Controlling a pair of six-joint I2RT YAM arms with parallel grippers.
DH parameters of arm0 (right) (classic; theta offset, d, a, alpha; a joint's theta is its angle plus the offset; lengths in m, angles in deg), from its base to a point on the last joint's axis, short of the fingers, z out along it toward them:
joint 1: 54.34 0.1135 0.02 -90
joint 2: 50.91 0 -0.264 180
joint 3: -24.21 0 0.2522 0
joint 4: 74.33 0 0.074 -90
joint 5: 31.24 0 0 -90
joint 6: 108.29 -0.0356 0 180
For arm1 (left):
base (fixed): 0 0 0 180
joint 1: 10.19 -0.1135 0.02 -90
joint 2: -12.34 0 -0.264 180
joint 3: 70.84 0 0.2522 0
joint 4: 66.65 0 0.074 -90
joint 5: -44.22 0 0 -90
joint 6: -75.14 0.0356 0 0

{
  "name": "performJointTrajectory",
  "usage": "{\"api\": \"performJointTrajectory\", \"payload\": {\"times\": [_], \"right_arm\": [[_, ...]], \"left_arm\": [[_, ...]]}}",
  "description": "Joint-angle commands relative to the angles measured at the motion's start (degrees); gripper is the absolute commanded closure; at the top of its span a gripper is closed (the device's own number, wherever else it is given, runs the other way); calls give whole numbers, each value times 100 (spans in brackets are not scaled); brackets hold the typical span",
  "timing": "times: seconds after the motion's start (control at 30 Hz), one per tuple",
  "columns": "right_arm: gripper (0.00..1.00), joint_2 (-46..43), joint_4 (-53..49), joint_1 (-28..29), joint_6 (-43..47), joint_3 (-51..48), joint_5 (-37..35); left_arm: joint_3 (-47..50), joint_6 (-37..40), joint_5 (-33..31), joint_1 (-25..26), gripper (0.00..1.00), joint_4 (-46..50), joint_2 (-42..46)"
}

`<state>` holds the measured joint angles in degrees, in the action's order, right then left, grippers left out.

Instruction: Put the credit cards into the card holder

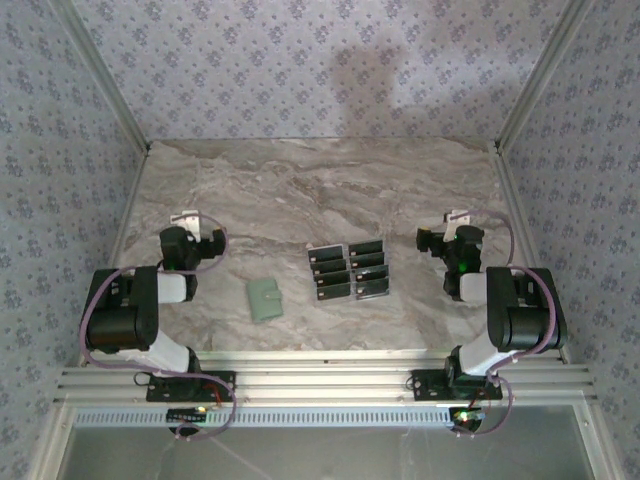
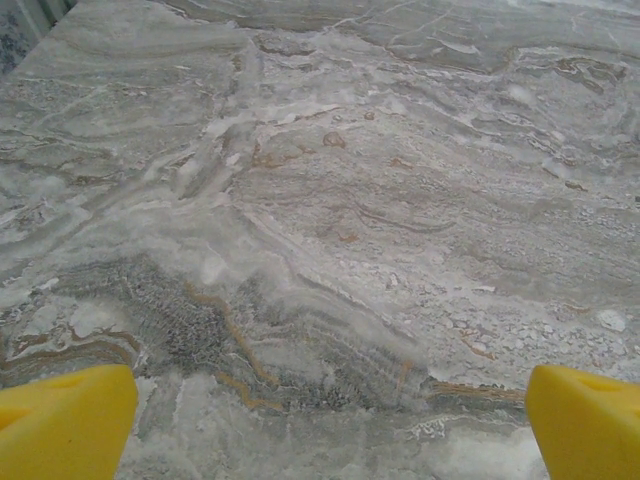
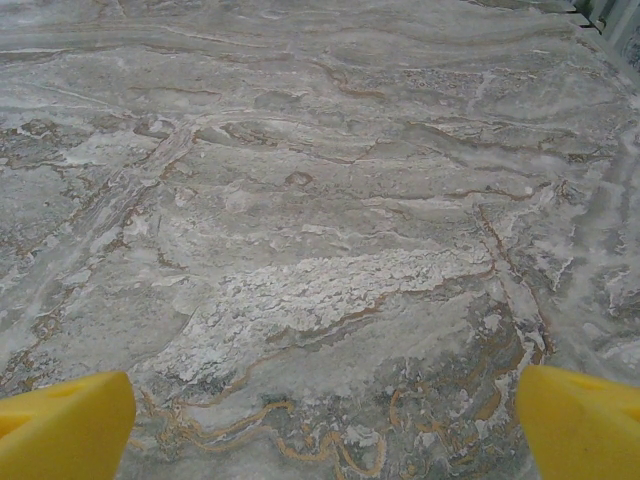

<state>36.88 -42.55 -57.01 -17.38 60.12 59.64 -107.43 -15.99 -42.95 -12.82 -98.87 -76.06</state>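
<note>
Several black credit cards (image 1: 349, 270) with pale grey strips lie in two overlapping columns at the middle of the marble table. The sage-green card holder (image 1: 265, 299) lies flat to their left, nearer the front edge. My left gripper (image 1: 192, 222) hovers at the left, well apart from the holder. In its wrist view the gripper (image 2: 330, 425) is open, with yellow fingertips (image 2: 65, 420) wide apart over bare marble. My right gripper (image 1: 450, 225) hangs to the right of the cards. Its own view shows the gripper (image 3: 325, 425) open, yellow fingertips (image 3: 580, 420) spread, nothing between them.
The marble table (image 1: 320, 185) is walled by patterned panels at the back and sides, with aluminium posts at the corners. An aluminium rail (image 1: 320, 385) carrying both arm bases runs along the front edge.
</note>
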Motion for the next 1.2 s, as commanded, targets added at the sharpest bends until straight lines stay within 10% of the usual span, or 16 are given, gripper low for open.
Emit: {"api": "performJointTrajectory", "payload": {"times": [0.0, 0.37, 0.57, 0.87, 1.17], "right_arm": [[0, -357, -27, -55, -72, 1, -106], [0, -1945, -4278, -299, -2571, 1772, -84], [1, -1898, -5376, -782, -3508, 2145, 2075], [8, -3631, -7637, 2044, -3031, 2020, 370], [9, -3511, -7972, 4331, -4047, 1542, -1281]], "left_arm": [[-375, -67, 164, -61, 0, 702, 435], [-1205, -909, -489, 30, 0, 3232, 2376], [-2004, -2239, -344, 265, 0, 5274, 3015], [-1950, -3388, -504, 1637, 1, 6912, 3570], [-1118, -4164, -1131, 3319, 0, 6755, 4106]]}}
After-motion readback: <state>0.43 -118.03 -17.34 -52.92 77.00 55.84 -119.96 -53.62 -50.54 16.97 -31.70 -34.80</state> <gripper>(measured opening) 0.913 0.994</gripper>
